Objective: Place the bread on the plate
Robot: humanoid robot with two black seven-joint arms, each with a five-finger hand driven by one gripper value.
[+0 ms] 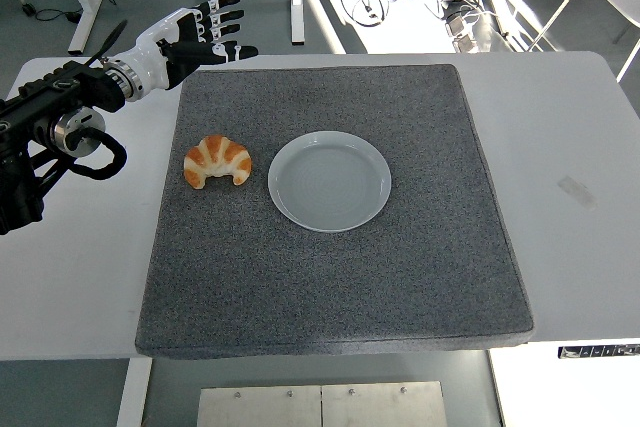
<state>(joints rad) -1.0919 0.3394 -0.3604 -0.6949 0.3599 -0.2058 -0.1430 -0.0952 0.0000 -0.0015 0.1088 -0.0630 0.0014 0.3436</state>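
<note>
Left robot hand (200, 35) hovering upper left, fingers spread wide, empty; should be descending over croissant (217, 160), then shifting to plate (329, 180).

White table (580, 127) carries 1 grey mat (330, 287). On the mat: 1 croissant (217, 161), lying flat, just left of 1 white plate (330, 181); the 2 are apart, not touching. The plate holds nothing. Left hand (190, 35) is above the mat's far left corner, fingers (225, 17) extended and spread, grasping nothing, well apart from the croissant. Its black arm (45, 142) enters from the left edge.
</note>
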